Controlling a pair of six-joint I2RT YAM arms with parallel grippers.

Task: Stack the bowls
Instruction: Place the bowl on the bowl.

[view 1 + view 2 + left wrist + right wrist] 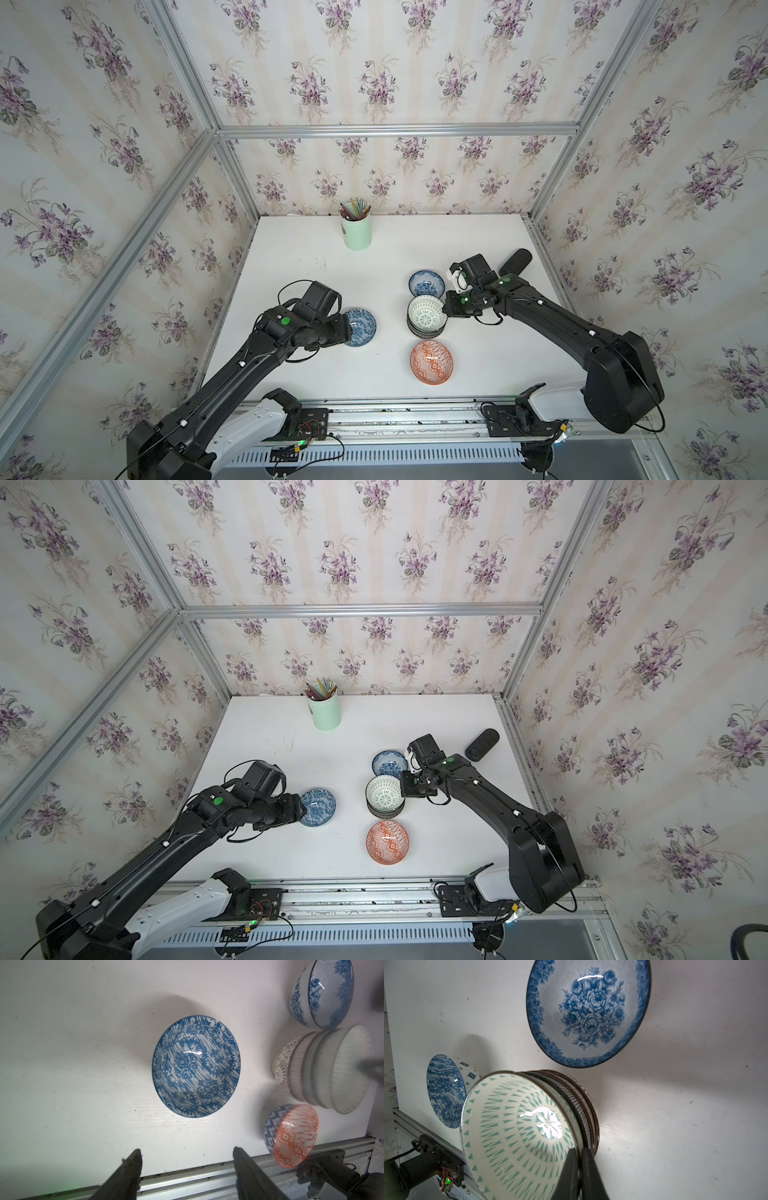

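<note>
Pinching the rim of the green bowl point(517, 1132) in my closed right gripper point(579, 1152) atop the stack point(577, 1095), I judge release comes next, then my wide-spread left gripper point(186, 1151) takes the blue bowl point(196, 1066) just ahead.

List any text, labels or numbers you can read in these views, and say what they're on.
Nothing can be read outright.
Black bracket by the rail, right wrist view: pale lettering, too blurred to read.
Bowls: patterns only, no writing.
</note>
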